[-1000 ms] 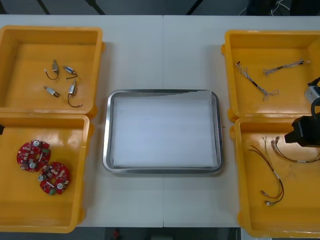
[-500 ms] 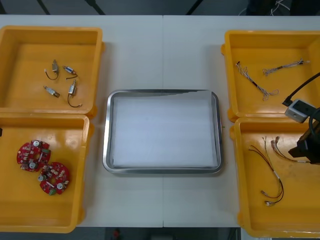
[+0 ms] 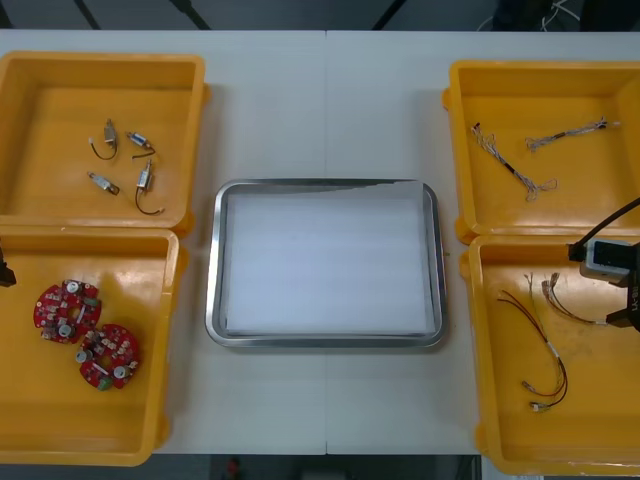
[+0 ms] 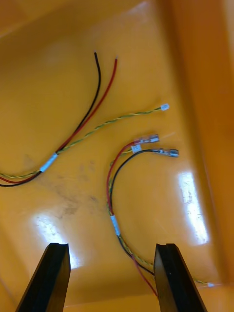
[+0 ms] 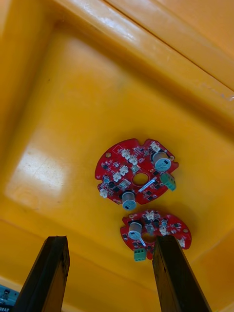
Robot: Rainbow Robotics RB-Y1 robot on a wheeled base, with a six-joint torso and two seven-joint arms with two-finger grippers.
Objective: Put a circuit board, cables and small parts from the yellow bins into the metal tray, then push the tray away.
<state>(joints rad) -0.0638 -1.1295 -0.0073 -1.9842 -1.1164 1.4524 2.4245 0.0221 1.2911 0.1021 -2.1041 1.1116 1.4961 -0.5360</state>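
Yellow bins [image 3: 60,185], wrist views: right gripper [image 4: 111,248] jaws apart above cables [image 4: 115,225]; left gripper [image 5: 109,241] likewise above circuit boards [image 5: 122,162].

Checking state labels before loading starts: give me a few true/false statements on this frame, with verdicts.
1. The metal tray holds nothing. True.
2. The right gripper is shut on a cable. False: it is open, above the red and yellow cables in the near right bin.
3. Two circuit boards lie in the near left bin. True.
4. The small metal parts lie in a right-hand bin. False: they are in the far left bin.
5. The left gripper is open above the circuit boards. True.
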